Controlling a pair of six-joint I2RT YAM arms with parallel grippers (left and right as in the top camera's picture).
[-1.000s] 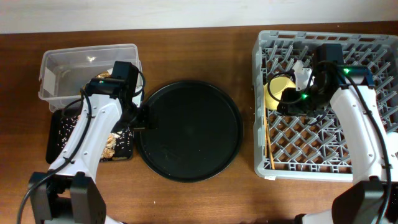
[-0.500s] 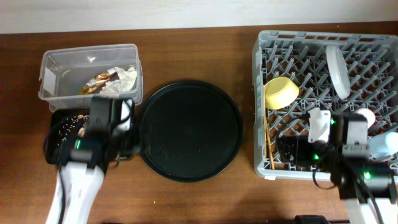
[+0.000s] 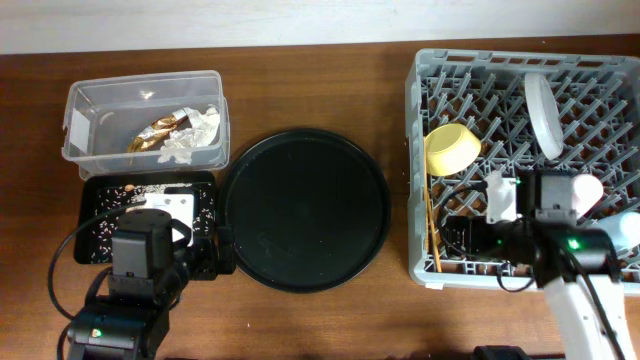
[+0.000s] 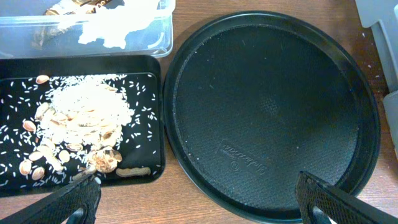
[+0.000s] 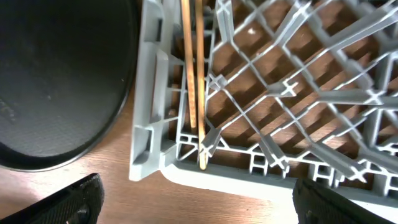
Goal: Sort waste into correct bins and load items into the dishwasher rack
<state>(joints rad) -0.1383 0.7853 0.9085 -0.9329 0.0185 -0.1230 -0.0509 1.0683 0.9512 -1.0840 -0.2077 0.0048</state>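
The clear tub (image 3: 95, 120) at the back left holds the gold foil wrapper (image 3: 153, 133) and white tissue (image 3: 195, 135). In front of it the shallow black tray (image 3: 205, 190) carries beige food scraps (image 4: 81, 121). The grey rack (image 3: 417, 170) on the right holds a yellow bowl (image 3: 452, 147), an upright pale plate (image 3: 543, 115), wooden chopsticks (image 5: 193, 81), a pink cup (image 3: 588, 189) and a blue cup (image 3: 628, 230). My left gripper (image 4: 199, 208) is open above the table between the two black trays. My right gripper (image 5: 208, 208) is open and empty over the rack's front left corner.
A large round black tray (image 3: 305, 208) lies mid-table between the bins and the rack, with nothing on it. The tub (image 4: 155, 37) and tissue (image 4: 118, 25) show at the top of the left wrist view.
The right gripper has opened, left the yellow bowl in the rack and drawn back toward the front. The left arm has also risen and pulled back a little.
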